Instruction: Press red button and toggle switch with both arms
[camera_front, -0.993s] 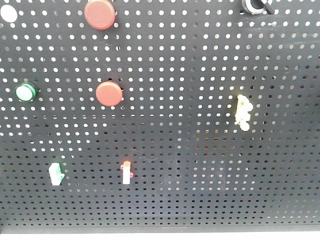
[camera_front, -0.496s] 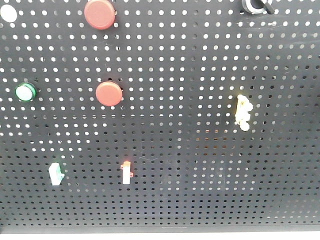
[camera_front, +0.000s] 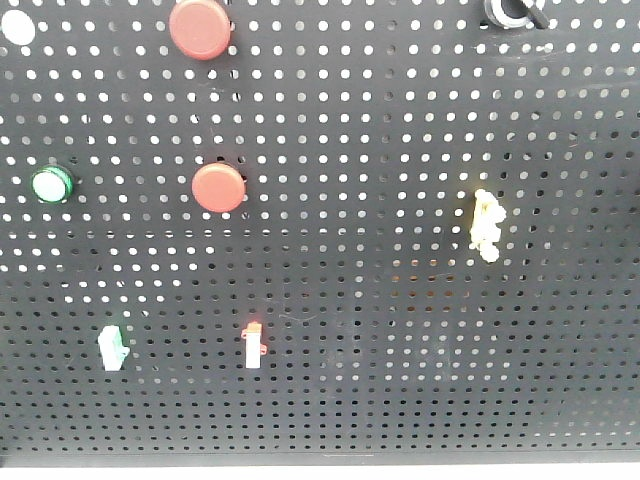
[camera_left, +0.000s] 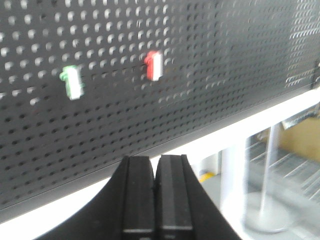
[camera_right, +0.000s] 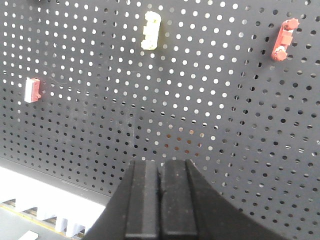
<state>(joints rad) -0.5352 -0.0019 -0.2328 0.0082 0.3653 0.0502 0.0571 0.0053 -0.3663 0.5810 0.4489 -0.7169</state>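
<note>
Setting: lab or test bench | evidence: black perforated panel (camera_front: 400, 330) carrying mounted red buttons (camera_front: 218, 187) and small toggle switches (camera_front: 253, 345), standing ahead of the left claw (camera_left: 155, 172) | white frame and metal stand (camera_left: 267, 200) showing to that claw's right

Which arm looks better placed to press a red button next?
Probably left: its shut left gripper faces the pegboard's left side, where both red buttons sit. The right gripper sees only switches.

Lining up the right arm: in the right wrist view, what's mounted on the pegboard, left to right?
Red-and-white switch → yellow switch → red switch. The right pincer, shut, sits low in the middle, short of the board.
</note>
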